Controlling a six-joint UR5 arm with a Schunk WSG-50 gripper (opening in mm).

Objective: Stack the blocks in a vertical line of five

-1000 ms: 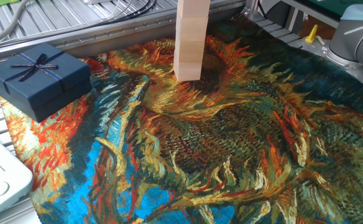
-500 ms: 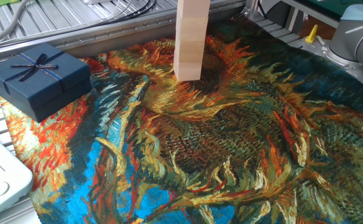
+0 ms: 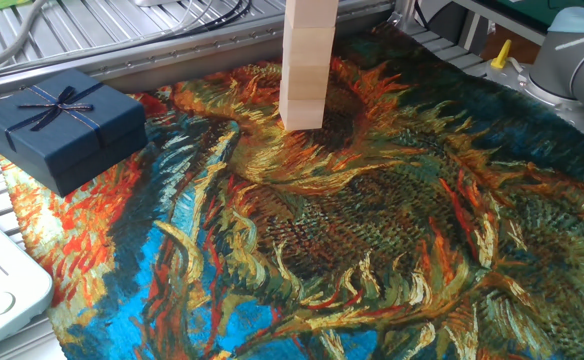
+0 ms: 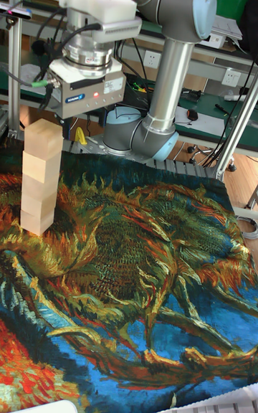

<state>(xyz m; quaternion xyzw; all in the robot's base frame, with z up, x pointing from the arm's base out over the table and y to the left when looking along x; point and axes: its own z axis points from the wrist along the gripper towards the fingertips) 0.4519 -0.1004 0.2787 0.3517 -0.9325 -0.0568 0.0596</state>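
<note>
Nothing has shifted since my last look. Sunflower cloth (image 3: pixel 372 230) covers my table; arm (image 4: pixel 168 62) hangs at twelve o'clock above the blocks (image 4: pixel 39 176), stacked perhaps five high. Gripper (image 4: pixel 68 125) fingers hidden, so I cannot tell their state.

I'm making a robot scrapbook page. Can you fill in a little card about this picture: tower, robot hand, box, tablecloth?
tower: pale wooden blocks stacked in one upright column; at least four show, exact count hard to tell
tower spot: far side of the cloth
robot hand: gripper hangs just above and behind the tower top; open or shut cannot be told
box: dark blue gift box with a ribbon, apart from the tower
tablecloth: sunflower painting cloth in orange, yellow and blue
loose blocks: none in view
</note>
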